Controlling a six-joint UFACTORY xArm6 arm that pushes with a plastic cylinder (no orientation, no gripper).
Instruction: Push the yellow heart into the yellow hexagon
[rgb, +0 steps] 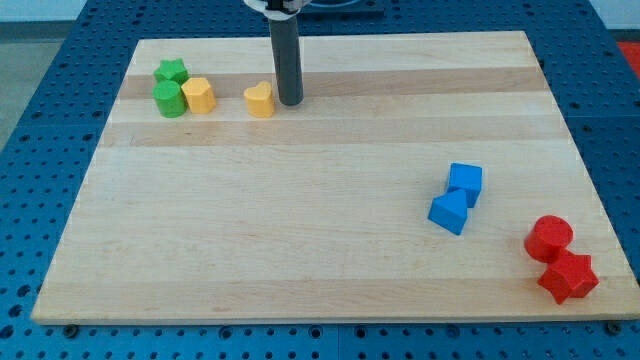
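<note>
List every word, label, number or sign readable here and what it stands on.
None: no readable text shows on the wooden board, the blue pegboard table, my rod and its tip, or any block, including the yellow heart and yellow hexagon.

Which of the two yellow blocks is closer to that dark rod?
The yellow heart: my tip sits just on its right side in the view. The yellow hexagon lies farther left, beside the green blocks.
</note>
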